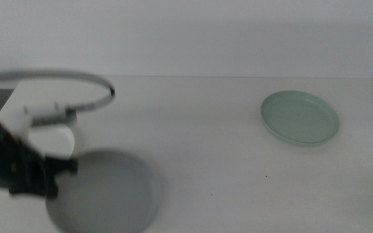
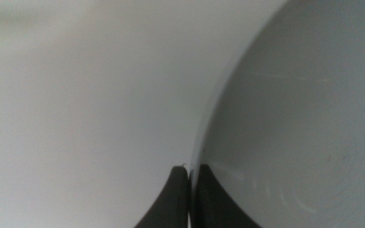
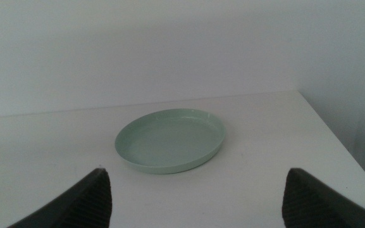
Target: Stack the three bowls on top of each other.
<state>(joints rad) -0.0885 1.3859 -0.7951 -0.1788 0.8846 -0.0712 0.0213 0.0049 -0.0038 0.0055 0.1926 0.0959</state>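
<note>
Now my left gripper (image 1: 66, 169) has its jaws pinched on the grey bowl (image 1: 105, 191) rim; I should lift level. My right gripper (image 3: 195, 196) jaws gape before the green bowl (image 3: 169, 140).

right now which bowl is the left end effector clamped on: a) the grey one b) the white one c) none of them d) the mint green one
a: the left end effector is shut on the rim of the grey bowl, while the mint green bowl sits apart, untouched.
</note>
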